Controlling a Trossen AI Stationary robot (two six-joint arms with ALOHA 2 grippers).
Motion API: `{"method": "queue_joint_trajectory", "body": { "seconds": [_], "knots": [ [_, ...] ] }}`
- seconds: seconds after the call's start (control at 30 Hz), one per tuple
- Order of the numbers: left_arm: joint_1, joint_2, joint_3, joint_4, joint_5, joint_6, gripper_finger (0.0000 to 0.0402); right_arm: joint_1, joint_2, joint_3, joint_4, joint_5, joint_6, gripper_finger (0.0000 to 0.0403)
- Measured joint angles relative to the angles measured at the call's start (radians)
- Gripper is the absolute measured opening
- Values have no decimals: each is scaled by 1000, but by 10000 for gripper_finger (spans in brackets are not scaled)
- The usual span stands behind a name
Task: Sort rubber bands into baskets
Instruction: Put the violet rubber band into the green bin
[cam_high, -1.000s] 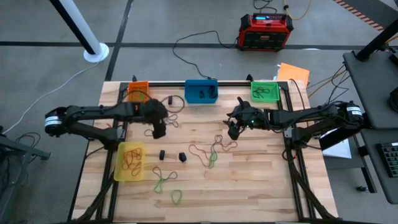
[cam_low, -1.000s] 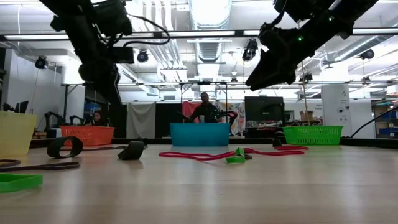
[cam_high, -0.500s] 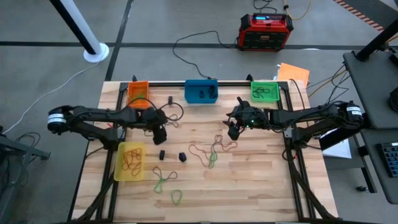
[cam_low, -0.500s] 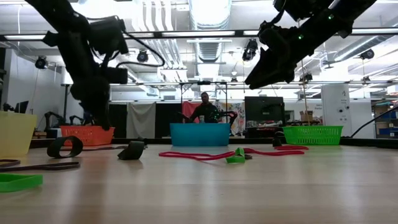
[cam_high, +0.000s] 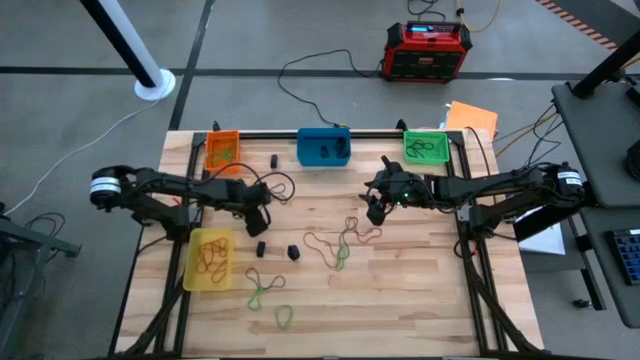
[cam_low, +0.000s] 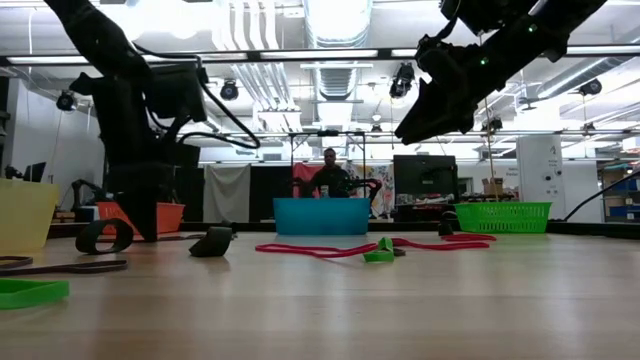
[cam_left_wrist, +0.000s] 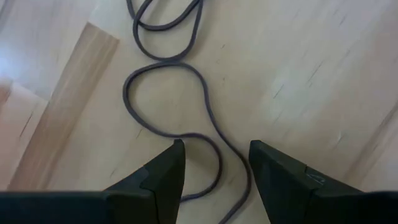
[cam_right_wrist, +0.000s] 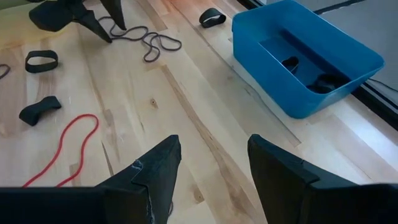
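A dark rubber band (cam_left_wrist: 186, 118) is straddled by the open left gripper (cam_left_wrist: 214, 165) — the right gripper (cam_right_wrist: 211, 168) is held open, empty.

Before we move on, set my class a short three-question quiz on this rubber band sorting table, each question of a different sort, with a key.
1. True or false: the left pincer is open, its fingers straddling a dark rubber band lying on the table.
2. Multiple choice: which basket stands apart from the far row, near the table's left edge? A. blue basket B. yellow basket C. green basket
3. Fill in: the right pincer is open and holds ______.

Key: 1 true; 2 B; 3 nothing.
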Motion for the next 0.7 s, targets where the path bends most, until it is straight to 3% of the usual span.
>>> {"method": "queue_joint_trajectory", "body": {
  "seconds": [0.2,0.43,0.7],
  "knots": [
    [-1,10,-1,2,-14,-15,150,0,0,-4,3,0,0,183],
    [0,8,-3,8,-3,-2,16,0,0,-15,7,0,1,183],
    [-20,-42,0,-10,-11,32,1,0,0,-21,8,0,1,183]
  ]
}}
